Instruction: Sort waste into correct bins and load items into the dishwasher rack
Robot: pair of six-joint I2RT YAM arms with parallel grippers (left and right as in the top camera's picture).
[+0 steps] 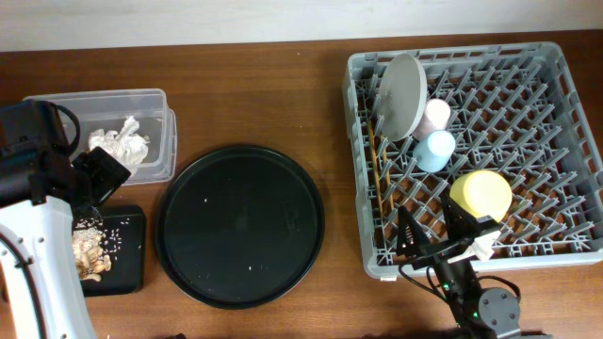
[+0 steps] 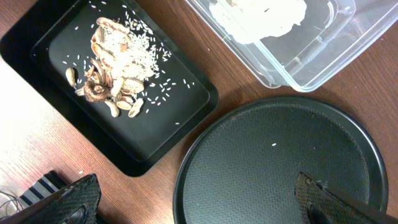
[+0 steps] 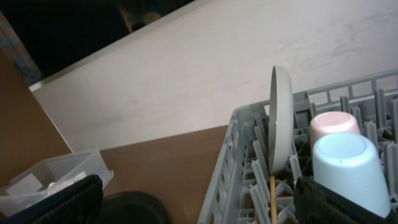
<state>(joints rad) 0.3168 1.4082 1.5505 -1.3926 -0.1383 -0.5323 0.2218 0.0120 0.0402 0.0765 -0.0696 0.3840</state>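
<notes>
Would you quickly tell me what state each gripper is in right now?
Left gripper: open, holding nothing.
Right gripper: open, holding nothing.

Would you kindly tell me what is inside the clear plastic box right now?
Inside the clear box lie crumpled white paper napkins. The left arm hides the box's left part in the overhead view, so whatever lies there cannot be seen.
</notes>
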